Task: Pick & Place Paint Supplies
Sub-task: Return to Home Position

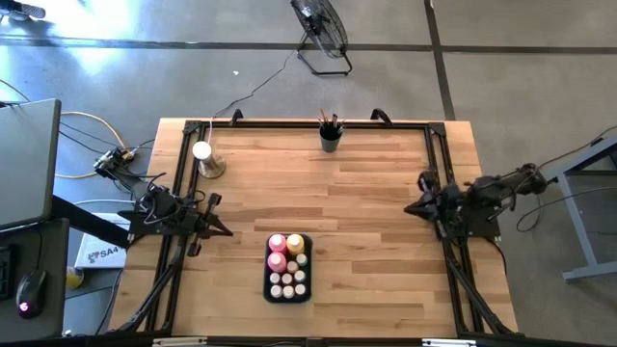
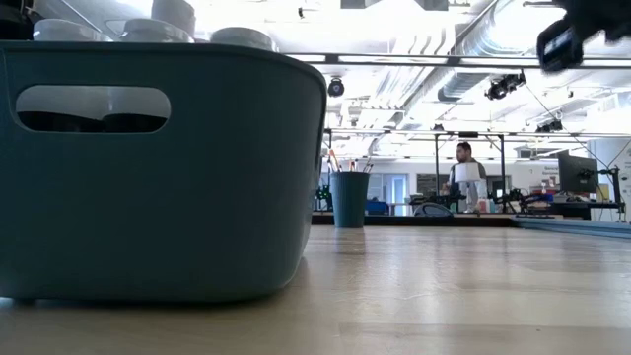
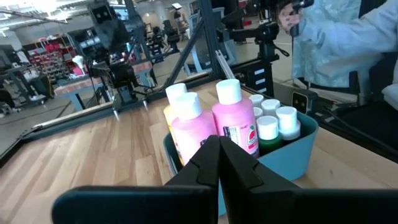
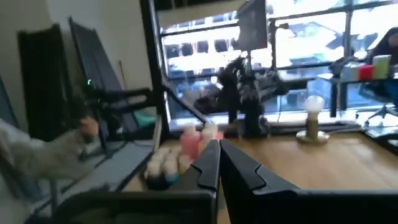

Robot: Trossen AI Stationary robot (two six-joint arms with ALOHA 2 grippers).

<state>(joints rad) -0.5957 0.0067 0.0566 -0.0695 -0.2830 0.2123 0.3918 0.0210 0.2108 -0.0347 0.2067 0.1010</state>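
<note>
Pale wood planks form the counter [image 1: 376, 183], framed by dark rails. A blue-green bin [image 1: 267, 281] sits near its front edge, about midway across, its long axis running front to back. Two pink bottles [image 3: 237, 123] and one yellow bottle [image 3: 168, 114] stand upright at the far end of the bin, white caps up. The small bottles [image 3: 278, 121] with white caps are packed upright at the near end, one of them green. Dark-handled brushes [image 1: 331, 120] stick up from a dark cup [image 1: 331, 142] at the middle of the far edge. A white knob [image 1: 203, 152] on a tan base stands far left.

Bare wood lies open between bin and cup and on both sides of the bin. The left gripper [image 3: 217, 140] hangs just left of the bin, apart from it, fingers pressed together on nothing. The right gripper [image 4: 218, 144] is moving well apart on the right, likewise closed and empty.
</note>
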